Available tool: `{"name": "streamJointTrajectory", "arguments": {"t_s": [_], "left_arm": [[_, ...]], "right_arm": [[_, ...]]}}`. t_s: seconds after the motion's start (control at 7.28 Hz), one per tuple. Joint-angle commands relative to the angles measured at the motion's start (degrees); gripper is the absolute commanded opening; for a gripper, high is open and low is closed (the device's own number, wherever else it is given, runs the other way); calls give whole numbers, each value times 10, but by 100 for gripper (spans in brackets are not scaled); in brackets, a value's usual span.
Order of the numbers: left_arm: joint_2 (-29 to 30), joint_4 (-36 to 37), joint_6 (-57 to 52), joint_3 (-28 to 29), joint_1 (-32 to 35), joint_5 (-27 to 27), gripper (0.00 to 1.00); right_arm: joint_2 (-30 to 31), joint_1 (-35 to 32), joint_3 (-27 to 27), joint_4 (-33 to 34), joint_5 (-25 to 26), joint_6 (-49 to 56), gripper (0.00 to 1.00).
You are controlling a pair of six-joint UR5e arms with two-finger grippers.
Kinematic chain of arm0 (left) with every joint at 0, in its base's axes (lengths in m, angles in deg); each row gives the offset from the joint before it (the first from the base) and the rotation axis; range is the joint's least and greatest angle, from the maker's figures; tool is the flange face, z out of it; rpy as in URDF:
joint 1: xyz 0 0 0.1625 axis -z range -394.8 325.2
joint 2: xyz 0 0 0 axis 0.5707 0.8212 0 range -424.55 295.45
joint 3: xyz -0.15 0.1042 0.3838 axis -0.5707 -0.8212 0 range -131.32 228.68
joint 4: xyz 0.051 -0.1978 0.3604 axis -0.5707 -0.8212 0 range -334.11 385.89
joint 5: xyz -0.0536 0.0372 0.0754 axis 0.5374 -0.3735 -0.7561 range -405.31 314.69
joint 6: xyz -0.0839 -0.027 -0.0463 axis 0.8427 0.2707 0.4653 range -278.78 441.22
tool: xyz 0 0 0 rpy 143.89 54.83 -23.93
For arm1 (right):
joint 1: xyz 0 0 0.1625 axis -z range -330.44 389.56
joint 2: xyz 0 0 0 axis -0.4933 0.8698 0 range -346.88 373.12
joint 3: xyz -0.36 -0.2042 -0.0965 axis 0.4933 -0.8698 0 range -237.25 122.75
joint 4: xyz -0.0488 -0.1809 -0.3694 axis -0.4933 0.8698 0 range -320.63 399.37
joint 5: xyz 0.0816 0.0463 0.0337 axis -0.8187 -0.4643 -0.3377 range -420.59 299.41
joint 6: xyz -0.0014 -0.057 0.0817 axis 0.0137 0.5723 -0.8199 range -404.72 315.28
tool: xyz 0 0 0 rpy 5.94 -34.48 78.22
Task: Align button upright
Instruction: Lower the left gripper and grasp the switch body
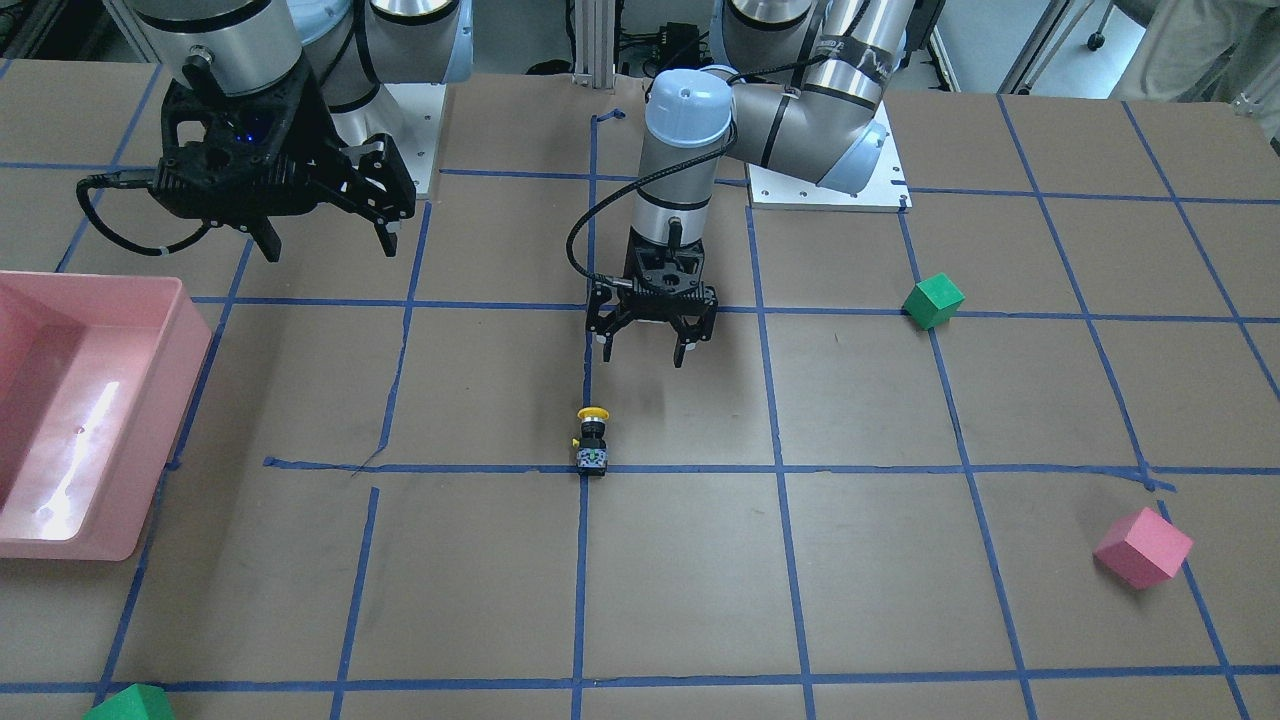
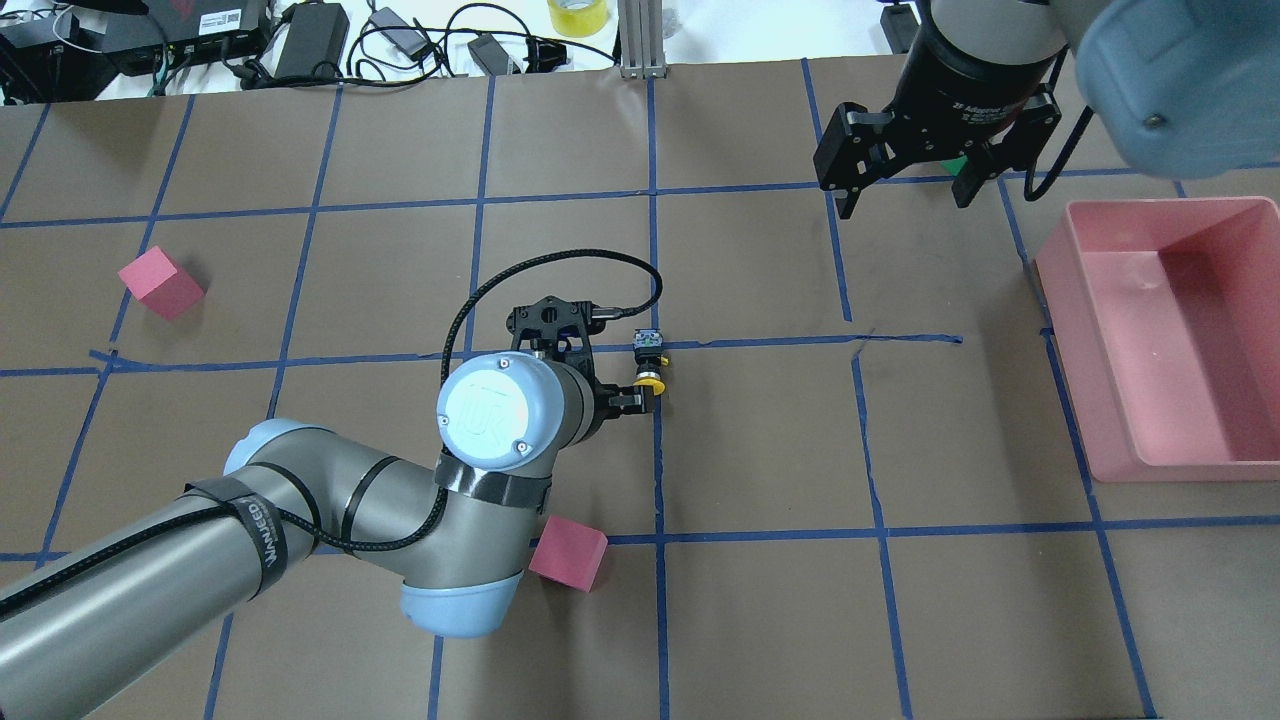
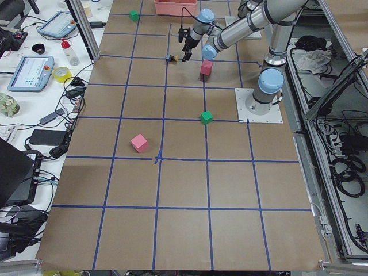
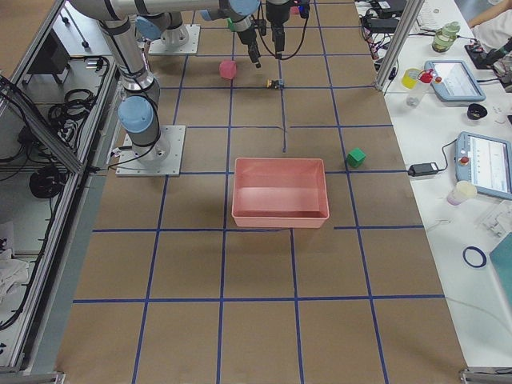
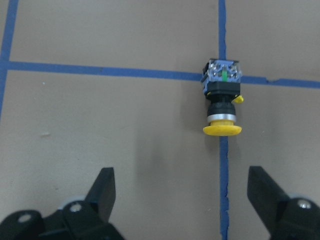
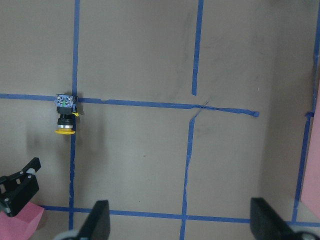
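The button point(image 1: 592, 437) lies on its side on the brown table at a blue tape crossing, with its yellow cap toward the robot and its silvery-grey base away from it. It also shows in the overhead view point(image 2: 649, 362), the left wrist view point(image 5: 221, 100) and the right wrist view point(image 6: 65, 116). My left gripper point(image 1: 650, 350) is open and empty above the table, just short of the cap; its fingertips point(image 5: 104, 187) frame the view's bottom. My right gripper point(image 1: 325, 240) is open and empty, high and well off to the side, and shows in the overhead view point(image 2: 905, 195).
A pink bin point(image 1: 165, 400) stands on my right side point(image 2: 1060, 300). A green cube point(image 1: 933, 300), a pink cube point(image 1: 1142, 547) and another green cube point(image 1: 130, 705) lie about. A further pink cube point(image 2: 568, 553) lies beside my left arm's elbow.
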Motion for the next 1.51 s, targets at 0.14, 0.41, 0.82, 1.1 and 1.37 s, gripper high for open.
{"name": "streamJointTrajectory", "arguments": {"t_s": [0.14, 0.41, 0.82, 1.1, 1.37], "left_arm": [[59, 4, -25, 47, 2, 29, 92], [87, 4, -44, 70, 3, 30, 92], [124, 14, -43, 86, 3, 53, 91], [146, 17, -44, 101, 3, 53, 89], [156, 21, -44, 112, 3, 54, 42]], "right_arm": [[1, 0, 1, 0, 3, 0, 100], [1, 0, 1, -1, 3, 0, 100], [3, 0, 6, -1, 3, 0, 100], [4, -1, 8, -1, 3, 0, 100], [4, 0, 11, -1, 3, 0, 100]]}}
